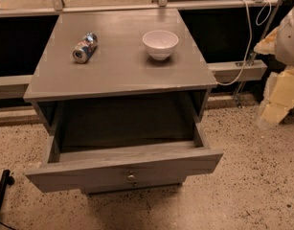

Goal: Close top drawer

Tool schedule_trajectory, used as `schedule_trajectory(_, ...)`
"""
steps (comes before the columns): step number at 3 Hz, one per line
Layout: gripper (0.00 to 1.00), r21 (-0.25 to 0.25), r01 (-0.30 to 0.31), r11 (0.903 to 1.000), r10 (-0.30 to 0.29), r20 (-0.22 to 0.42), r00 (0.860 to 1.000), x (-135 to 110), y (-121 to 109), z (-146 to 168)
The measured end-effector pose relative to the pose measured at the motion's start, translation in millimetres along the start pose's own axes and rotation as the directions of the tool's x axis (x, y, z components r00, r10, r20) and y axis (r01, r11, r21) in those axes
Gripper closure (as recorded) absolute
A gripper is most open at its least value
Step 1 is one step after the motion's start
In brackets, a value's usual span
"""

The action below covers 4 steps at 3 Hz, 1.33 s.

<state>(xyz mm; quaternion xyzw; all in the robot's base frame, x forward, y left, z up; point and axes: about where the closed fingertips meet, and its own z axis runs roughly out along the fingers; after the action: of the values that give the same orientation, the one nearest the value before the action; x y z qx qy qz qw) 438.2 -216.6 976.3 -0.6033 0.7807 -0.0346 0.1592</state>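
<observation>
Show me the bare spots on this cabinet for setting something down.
The cabinet top is bare along its front edge and between the can and white bowl, which stand around the middle. The open top drawer shows nothing inside. The gripper hangs right of the cabinet, off it.

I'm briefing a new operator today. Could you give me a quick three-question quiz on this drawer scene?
1. True or false: the grey wood-grain top drawer stands pulled open.
2. What lies on its side on the grey cabinet top, left of the white round bowl? A: a blue-and-silver drink can. B: a mug. C: a spoon.
3. Fill in: the robot's gripper is at the picture's ____ edge, apart from the drawer.
Key: 1 true; 2 A; 3 right.
</observation>
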Motion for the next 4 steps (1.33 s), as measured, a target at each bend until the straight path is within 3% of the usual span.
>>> schedule_trajectory(1, 0.00, 0.000, 0.000, 1.0000, 0.000, 0.000, 1.000, 0.0, 0.0, 0.1)
schedule_trajectory(2, 0.00, -0.002, 0.026, 0.9997, -0.026, 0.083, 0.996, -2.8, 8.6, 18.1)
schedule_trajectory(3, 0.00, -0.008, 0.076, 0.9970, -0.073, 0.223, 0.972, -11.6, 36.0, 52.3)
schedule_trajectory(4, 0.00, -0.020, 0.087, 0.9960, -0.074, 0.363, 0.929, -13.1, 74.9, 108.5)
